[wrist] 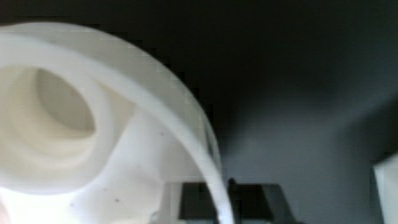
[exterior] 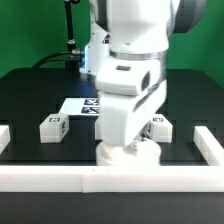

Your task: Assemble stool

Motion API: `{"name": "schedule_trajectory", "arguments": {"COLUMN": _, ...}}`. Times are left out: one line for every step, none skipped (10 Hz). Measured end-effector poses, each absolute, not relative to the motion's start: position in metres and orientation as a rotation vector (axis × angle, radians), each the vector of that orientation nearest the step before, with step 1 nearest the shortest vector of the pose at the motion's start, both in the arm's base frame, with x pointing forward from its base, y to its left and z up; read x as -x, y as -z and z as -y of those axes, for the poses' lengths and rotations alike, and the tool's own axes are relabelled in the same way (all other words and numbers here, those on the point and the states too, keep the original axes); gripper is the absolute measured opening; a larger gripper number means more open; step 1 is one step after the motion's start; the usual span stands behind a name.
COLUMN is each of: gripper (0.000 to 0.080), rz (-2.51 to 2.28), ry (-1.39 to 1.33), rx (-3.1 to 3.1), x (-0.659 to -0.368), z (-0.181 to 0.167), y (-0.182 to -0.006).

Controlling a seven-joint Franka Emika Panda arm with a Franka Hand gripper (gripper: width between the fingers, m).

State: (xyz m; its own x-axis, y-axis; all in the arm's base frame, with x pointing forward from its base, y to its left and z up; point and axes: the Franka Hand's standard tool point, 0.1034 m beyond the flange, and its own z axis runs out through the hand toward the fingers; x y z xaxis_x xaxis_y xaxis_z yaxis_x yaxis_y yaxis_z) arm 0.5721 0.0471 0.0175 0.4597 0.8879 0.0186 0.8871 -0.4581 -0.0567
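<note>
Three legs show in your exterior view: one leg (exterior: 52,127) at the left of the frame, just below mid-height, a second leg in the middle, mostly hidden by the arm, and a third leg (exterior: 160,124) at the right, partly hidden by the arm. All stand on the black table (exterior: 30,95), well apart from each other. The seat (exterior: 128,154) sits between the outer two, low in the centre of the frame, close behind the front rail (exterior: 60,179) and directly under the gripper (exterior: 128,143). In your wrist view the seat (wrist: 71,110) fills much of the picture with its recessed face showing. Its thin rim runs down between the two dark fingers (wrist: 260,200), so the gripper (wrist: 224,200) looks clamped on that rim. You cannot tell from either view whether the seat rests on the table or is lifted off it. The marker board (exterior: 84,104) lies behind, left of the arm.
</note>
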Motion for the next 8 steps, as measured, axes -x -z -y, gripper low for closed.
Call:
{"name": "schedule_trajectory", "arguments": {"gripper": 0.0031, "rz": 1.610, "ry": -0.032, "rx": 2.622, "x": -0.573, "z": -0.059, "y": -0.016}}
{"name": "schedule_trajectory", "arguments": {"gripper": 0.0031, "rz": 1.583, "ry": -0.030, "rx": 2.635, "x": -0.573, "z": -0.071, "y": -0.015}}
{"name": "schedule_trajectory", "arguments": {"gripper": 0.0031, "rz": 1.552, "ry": -0.026, "rx": 2.651, "x": -0.574, "z": -0.086, "y": -0.015}}
{"name": "schedule_trajectory", "arguments": {"gripper": 0.0031, "rz": 1.543, "ry": -0.023, "rx": 2.657, "x": -0.574, "z": -0.095, "y": -0.015}}
{"name": "schedule_trajectory", "arguments": {"gripper": 0.0031, "rz": 1.521, "ry": -0.021, "rx": 2.670, "x": -0.575, "z": -0.104, "y": -0.014}}
{"name": "schedule_trajectory", "arguments": {"gripper": 0.0031, "rz": 1.512, "ry": -0.021, "rx": 2.675, "x": -0.576, "z": -0.110, "y": -0.014}}
{"name": "schedule_trajectory", "arguments": {"gripper": 0.0031, "rz": 1.510, "ry": -0.020, "rx": 2.677, "x": -0.576, "z": -0.113, "y": -0.014}}
{"name": "schedule_trajectory", "arguments": {"gripper": 0.0031, "rz": 1.503, "ry": -0.020, "rx": 2.681, "x": -0.576, "z": -0.113, "y": -0.013}}
